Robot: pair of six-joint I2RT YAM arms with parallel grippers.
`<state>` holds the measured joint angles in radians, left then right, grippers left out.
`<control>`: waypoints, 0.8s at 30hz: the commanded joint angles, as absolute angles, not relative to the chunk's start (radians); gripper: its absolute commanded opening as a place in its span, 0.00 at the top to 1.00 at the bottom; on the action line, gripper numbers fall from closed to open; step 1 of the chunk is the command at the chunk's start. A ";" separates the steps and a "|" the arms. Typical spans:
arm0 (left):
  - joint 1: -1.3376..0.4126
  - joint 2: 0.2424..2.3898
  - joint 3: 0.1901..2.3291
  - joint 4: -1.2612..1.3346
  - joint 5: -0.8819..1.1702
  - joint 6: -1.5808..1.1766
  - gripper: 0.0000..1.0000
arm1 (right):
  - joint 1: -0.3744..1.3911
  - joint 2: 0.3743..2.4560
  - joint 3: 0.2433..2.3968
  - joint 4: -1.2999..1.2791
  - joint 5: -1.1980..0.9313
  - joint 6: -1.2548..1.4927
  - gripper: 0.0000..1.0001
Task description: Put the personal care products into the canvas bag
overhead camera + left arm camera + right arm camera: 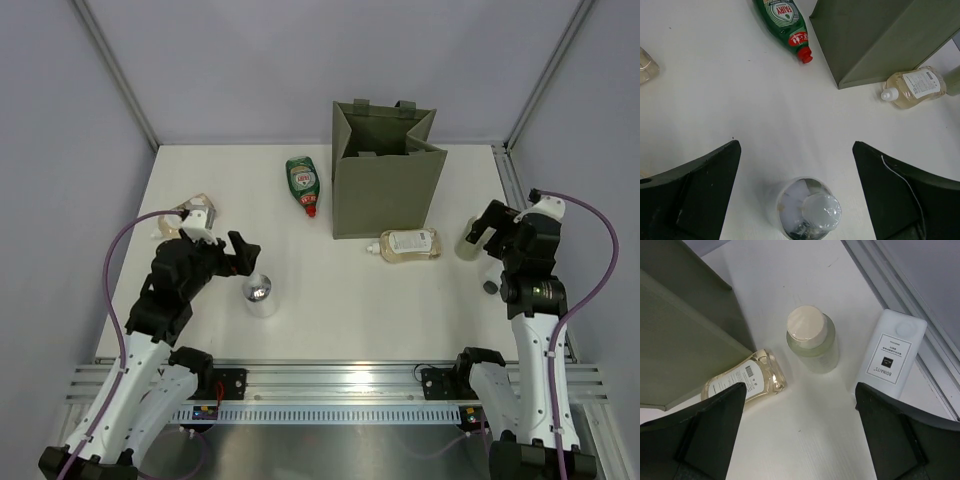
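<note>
Clearly the left gripper [240,250] has the nearer job: its fingers stand wide with nothing held, and the silver can [807,210] stands upright straight below, between them, its long axis vertical. Ahead and slightly right lies the green bottle [303,182], cap toward the gripper. Further right stands the canvas bag [385,170], mouth up. The right gripper [800,390], equally wide and empty, has the cream bottle [812,337] upright just ahead. An amber bottle [742,382] lies flat to its left, beside the bag.
</note>
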<state>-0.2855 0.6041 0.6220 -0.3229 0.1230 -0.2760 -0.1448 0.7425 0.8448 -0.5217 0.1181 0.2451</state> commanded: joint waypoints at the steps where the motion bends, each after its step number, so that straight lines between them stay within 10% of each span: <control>1: -0.291 0.606 0.689 -0.322 0.078 -0.265 0.01 | -0.143 0.733 0.910 -0.494 -0.086 0.146 0.01; 4: -0.291 0.617 0.756 -0.419 0.022 -0.342 0.01 | -0.143 0.721 0.929 -0.605 -0.641 -0.310 0.01; 10: -0.291 0.604 0.831 -0.618 -0.217 -0.538 0.01 | -0.140 0.819 0.966 -0.744 -0.989 -0.465 0.00; 24: -0.313 0.770 0.888 -0.742 -0.636 -0.604 0.02 | -0.140 0.770 0.799 -0.571 -1.034 -0.403 0.00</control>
<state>-0.3077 0.7441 0.8497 -0.7349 -0.4763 -0.5800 -0.1421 0.7990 0.8219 -0.6415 -0.9871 -0.3946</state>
